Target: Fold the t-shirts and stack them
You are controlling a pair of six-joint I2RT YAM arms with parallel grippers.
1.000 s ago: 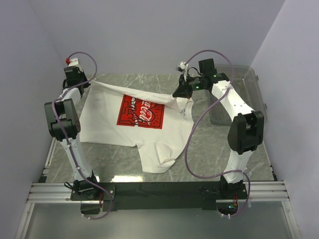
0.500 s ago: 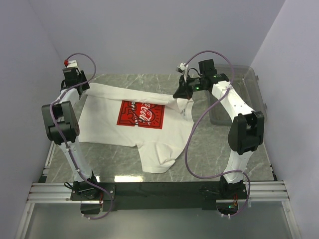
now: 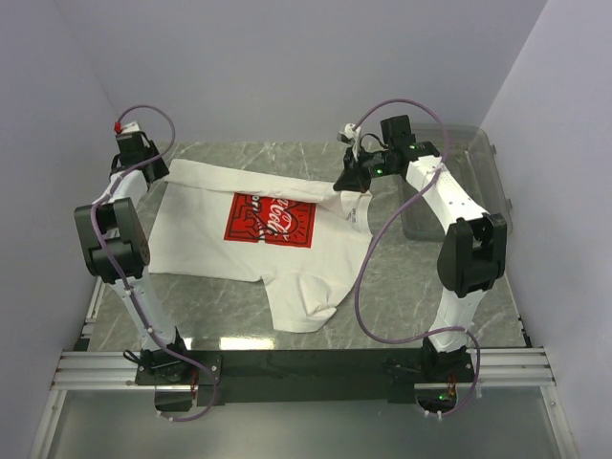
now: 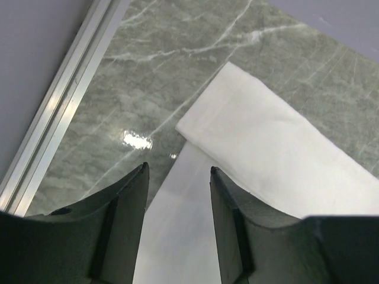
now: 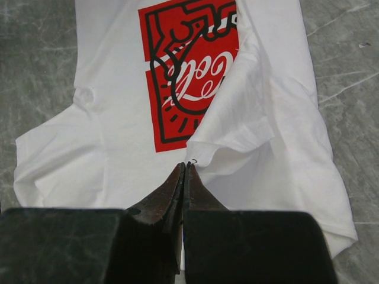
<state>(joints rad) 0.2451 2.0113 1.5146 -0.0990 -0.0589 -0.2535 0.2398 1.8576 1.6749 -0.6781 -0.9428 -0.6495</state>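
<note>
The white t-shirt (image 3: 239,251) lies spread on the marble table, its red chest print (image 3: 271,218) facing up and its far edge folded over into a band. My left gripper (image 3: 151,170) hovers at the far left corner of that band. It stands open, the fingers (image 4: 127,219) apart above the cloth (image 4: 266,154) and holding nothing. My right gripper (image 3: 346,182) is shut on a lifted corner of the t-shirt (image 5: 237,136) at the far right, just past the print (image 5: 189,77).
A clear grey plastic bin (image 3: 466,182) stands at the far right beside the right arm. An aluminium rail (image 4: 59,118) runs along the table's left edge, close to the left gripper. Walls close in on the left, back and right.
My left gripper has opened and let go of the shirt's far left edge, which dropped flat onto the table. The left arm drew back a little to the far left. The right gripper has held still.
</note>
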